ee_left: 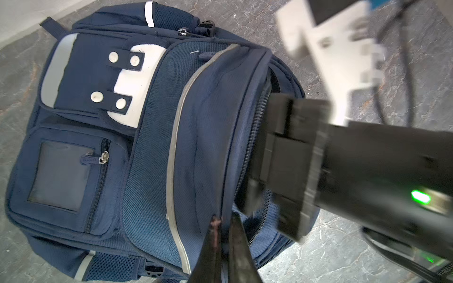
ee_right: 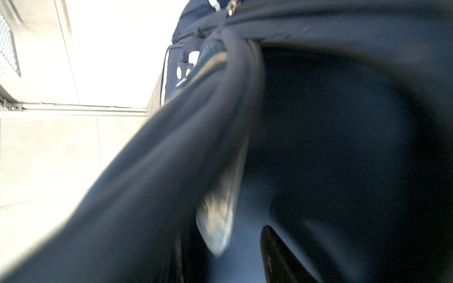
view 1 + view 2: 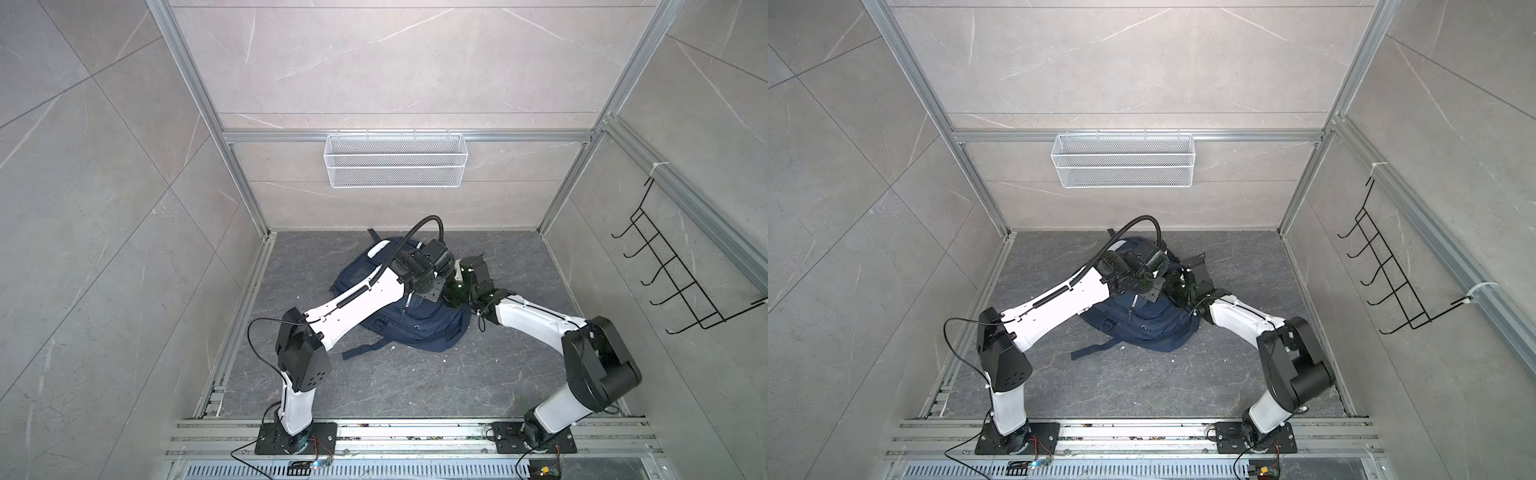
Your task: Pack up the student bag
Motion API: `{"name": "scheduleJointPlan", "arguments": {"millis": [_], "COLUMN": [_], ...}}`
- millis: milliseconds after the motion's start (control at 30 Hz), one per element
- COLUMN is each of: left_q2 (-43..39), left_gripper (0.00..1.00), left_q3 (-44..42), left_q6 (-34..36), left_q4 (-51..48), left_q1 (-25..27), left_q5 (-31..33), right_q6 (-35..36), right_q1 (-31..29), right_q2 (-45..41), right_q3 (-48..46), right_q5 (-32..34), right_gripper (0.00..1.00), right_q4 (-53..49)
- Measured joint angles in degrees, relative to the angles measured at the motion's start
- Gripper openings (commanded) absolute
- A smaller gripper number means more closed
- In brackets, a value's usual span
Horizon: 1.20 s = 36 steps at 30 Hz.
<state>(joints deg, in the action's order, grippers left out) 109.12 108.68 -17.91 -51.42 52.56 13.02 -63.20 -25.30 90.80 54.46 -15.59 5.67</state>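
The student bag [image 3: 424, 326] [image 3: 1144, 328] lies on the dark floor, a navy backpack with a white patch and silver stripes [image 1: 175, 137]. My left gripper [image 1: 224, 218] is shut on the edge of the flap beside the open main zipper, with navy fabric pinched between its fingers. My right gripper [image 2: 228, 254] is reaching into the main compartment, its black housing [image 1: 294, 159] filling the opening. Its jaws stand apart inside the dark, blurred interior. Between them I make out nothing held.
A white mesh basket [image 3: 395, 160] hangs on the back wall. On the right wall is a black wire hook rack [image 3: 673, 266]. A loose bag strap [image 3: 361, 351] trails on the floor toward me. Aluminium frame posts bound the floor on both sides.
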Motion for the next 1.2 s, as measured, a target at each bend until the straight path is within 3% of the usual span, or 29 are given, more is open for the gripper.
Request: {"name": "scheduleJointPlan", "arguments": {"millis": [267, 633, 833, 933, 1200], "left_q2": [3.0, 18.1, 21.8, 18.6, -1.9], "left_gripper": [0.0, 0.01, 0.4, 0.46, 0.46], "left_q3": [2.6, 16.9, 21.4, 15.8, -14.3], "left_q6": [0.0, -1.7, -2.6, -2.6, -5.0], "left_q4": [0.0, 0.1, 0.4, 2.8, 10.1], "left_q1": [-0.5, 0.1, 0.8, 0.9, -3.8], "left_q5": [-2.9, -10.8, -12.9, -11.9, -9.8], "right_q6": [8.0, 16.2, 17.9, 18.1, 18.5], "right_q1": [0.5, 0.5, -0.8, -3.3, -13.7], "right_q2": [-16.9, -36.9, -35.9, -33.5, -20.8], "right_q3": [-7.9, -13.4, -15.1, -15.3, -12.6], "right_q5": [4.2, 10.3, 10.8, 11.8, 16.8], "right_gripper": [0.58, 0.53, 0.51, 0.5, 0.44], "right_q4": [-11.1, -26.5, -27.9, -27.7, -23.9]}}
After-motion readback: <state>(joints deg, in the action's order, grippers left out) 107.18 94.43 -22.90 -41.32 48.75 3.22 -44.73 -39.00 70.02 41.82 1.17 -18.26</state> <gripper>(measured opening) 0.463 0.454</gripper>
